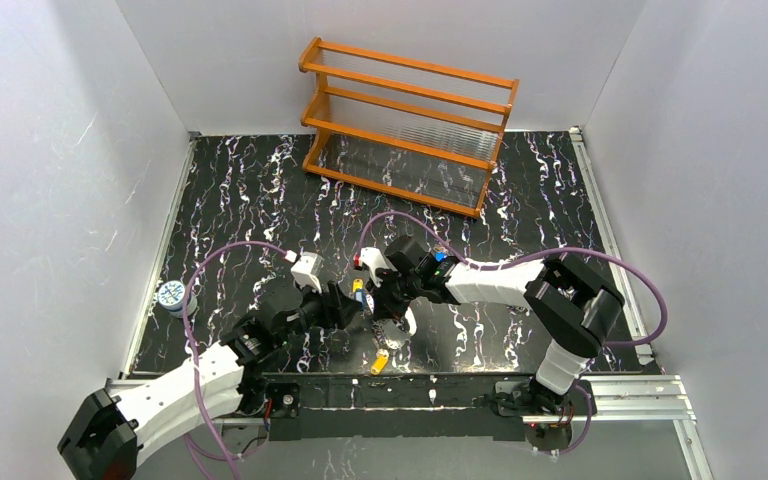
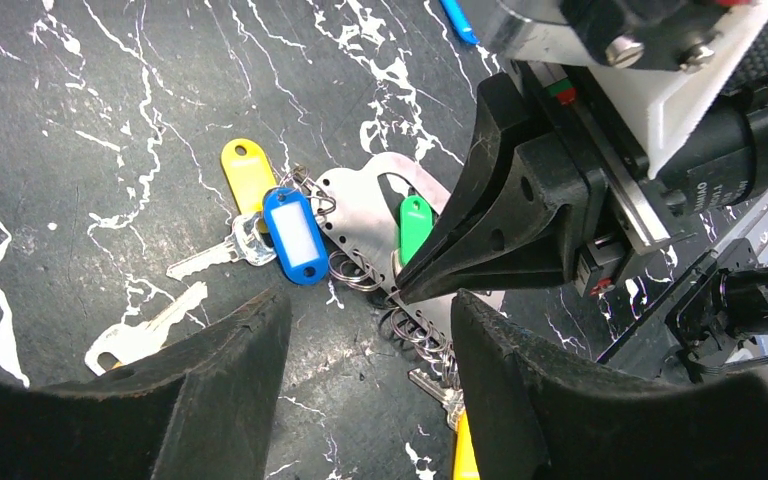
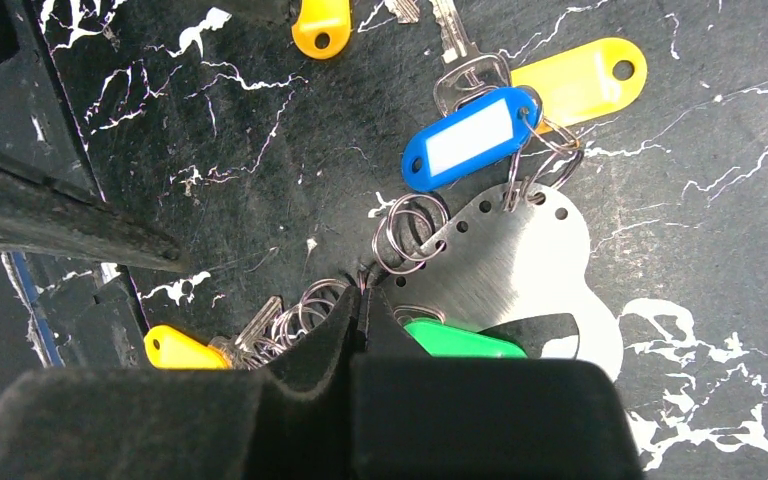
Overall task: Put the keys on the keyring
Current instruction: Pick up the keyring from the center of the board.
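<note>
Marbled table, blank blue key tag

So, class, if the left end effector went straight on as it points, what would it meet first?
Probably the split rings lying by the shut right end effector; depth is unclear.

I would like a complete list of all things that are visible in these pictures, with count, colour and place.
table: one, black marbled, under everything
rack: one, orange-brown wood, far side
disc: one, blue-white, left table edge
keyring: one, silver perforated plate with wire rings, centre
keys: five tags, blue, green, three yellow-orange, around keyring
cables: two, purple, looping from arms
arms: two, white-black, near edge
left claw: one, black, open, left of keyring
right claw: one, black, shut, tips at keyring's edge
</note>
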